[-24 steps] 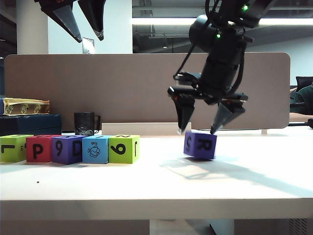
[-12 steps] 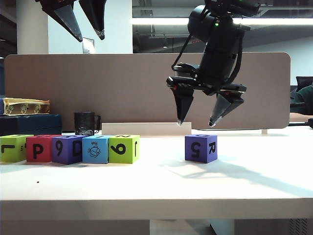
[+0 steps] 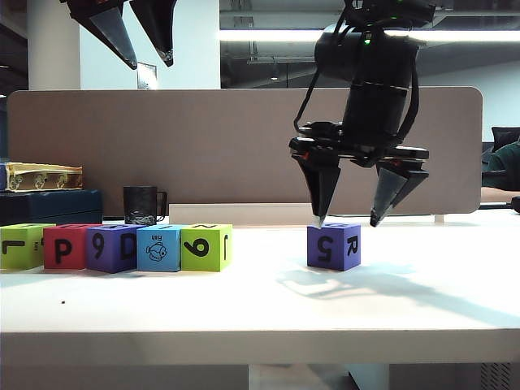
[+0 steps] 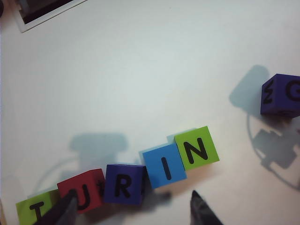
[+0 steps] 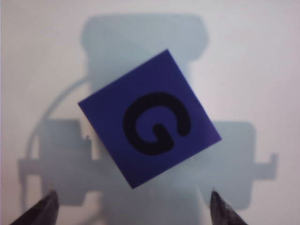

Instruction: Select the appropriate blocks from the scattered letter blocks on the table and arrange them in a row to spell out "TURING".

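Purple G block (image 3: pixel 334 246) under right gripper (image 3: pixel 348 221)

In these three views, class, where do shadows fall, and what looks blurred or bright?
Exterior view: bright ceiling strip light, the right pincer shadowing the table beside the purple G block. Right wrist view: sharp G block, soft pincer shadow around it. Left wrist view: left pincer tips blurred, shadows by the row of blocks.

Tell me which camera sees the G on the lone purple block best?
The right wrist view: the purple block fills it, G facing up. The left wrist view shows it cut off at the edge. The exterior view shows only its 5 and R sides.
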Available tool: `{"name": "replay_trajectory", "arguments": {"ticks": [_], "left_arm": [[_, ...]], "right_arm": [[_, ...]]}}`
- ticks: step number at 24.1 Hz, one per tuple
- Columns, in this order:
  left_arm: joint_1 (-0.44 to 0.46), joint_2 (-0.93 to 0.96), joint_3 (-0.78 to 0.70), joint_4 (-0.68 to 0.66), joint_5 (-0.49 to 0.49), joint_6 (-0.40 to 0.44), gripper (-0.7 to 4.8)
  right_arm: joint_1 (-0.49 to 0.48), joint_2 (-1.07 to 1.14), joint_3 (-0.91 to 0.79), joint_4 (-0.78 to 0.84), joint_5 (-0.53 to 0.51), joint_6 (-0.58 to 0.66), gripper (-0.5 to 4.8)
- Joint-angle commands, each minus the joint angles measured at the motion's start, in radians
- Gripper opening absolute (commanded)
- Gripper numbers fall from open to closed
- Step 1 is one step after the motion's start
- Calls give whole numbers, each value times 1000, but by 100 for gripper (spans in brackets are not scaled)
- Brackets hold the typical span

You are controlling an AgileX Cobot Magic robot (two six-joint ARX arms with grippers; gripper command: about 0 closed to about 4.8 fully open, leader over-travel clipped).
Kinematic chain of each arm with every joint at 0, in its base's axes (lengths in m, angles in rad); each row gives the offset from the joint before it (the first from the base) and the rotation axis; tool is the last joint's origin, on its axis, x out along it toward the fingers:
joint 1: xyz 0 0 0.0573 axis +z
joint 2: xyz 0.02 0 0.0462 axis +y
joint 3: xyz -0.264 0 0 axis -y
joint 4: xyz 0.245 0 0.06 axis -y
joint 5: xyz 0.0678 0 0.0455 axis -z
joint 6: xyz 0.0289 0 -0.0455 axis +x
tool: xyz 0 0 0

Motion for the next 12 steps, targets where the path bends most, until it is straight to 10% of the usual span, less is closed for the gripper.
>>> {"name": "replay_trajectory", "arguments": {"ticks": [1, 12], "left_arm": [[0, -6, 3, -2, 4, 5, 302], [0, -6, 3, -26, 3, 5, 302]], "right_arm": [[2, -5, 2, 20, -29, 6, 409], [1, 33, 2, 106, -66, 6, 409]]}}
